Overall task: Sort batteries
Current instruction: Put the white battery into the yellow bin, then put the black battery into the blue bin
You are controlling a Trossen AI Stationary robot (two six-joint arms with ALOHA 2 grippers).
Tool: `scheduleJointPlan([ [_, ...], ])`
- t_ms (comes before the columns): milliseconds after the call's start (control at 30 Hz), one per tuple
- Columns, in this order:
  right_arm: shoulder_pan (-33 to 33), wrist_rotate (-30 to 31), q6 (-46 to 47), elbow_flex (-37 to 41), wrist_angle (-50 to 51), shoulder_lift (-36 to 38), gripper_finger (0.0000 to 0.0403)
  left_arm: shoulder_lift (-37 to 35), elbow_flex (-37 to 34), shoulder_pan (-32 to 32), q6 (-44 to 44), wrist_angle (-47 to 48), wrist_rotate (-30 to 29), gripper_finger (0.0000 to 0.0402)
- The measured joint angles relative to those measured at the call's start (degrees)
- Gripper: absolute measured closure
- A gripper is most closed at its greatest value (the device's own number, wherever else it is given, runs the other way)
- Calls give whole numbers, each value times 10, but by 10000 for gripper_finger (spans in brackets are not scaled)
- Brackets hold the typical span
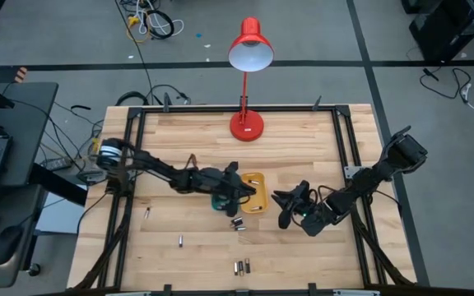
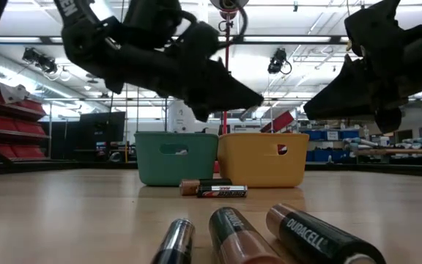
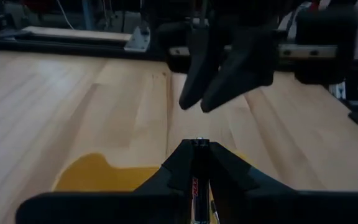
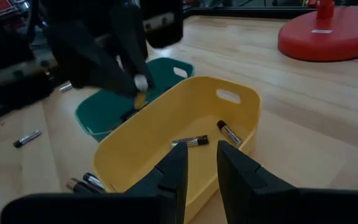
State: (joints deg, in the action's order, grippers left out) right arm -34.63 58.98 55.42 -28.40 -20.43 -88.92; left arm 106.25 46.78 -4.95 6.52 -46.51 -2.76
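You get even overhead ceiling light on the surface (image 1: pixel 303 255); low-view arms silhouette darkly, and near batteries (image 2: pixel 229 235) blur.

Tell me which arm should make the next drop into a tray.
Left. Its pincer is shut on a battery and hangs over the yellow tray, near its middle. The right pincer sits just outside the yellow tray, open and holding nothing.

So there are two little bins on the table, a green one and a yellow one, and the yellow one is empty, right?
Not quite. There are two bins, a green bin and a yellow bin, but the yellow one is not empty: the right wrist view shows two batteries lying inside it.
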Motion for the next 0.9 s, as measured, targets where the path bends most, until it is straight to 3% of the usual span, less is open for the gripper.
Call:
scheduleJointPlan([
  [233, -1, -2, 0, 0, 3, 0, 329, 25, 37, 0, 18, 21, 1, 326],
  [600, -3, -21, 4, 0, 10, 0, 329, 24, 42, 0, 14, 42, 1, 237],
  [767, -8, -22, 4, 0, 12, 0, 329, 2, 42, -3, -2, 58, 5, 228],
  [900, -15, -27, -2, 0, 12, 0, 329, -39, 42, -16, -35, 122, 8, 229],
])
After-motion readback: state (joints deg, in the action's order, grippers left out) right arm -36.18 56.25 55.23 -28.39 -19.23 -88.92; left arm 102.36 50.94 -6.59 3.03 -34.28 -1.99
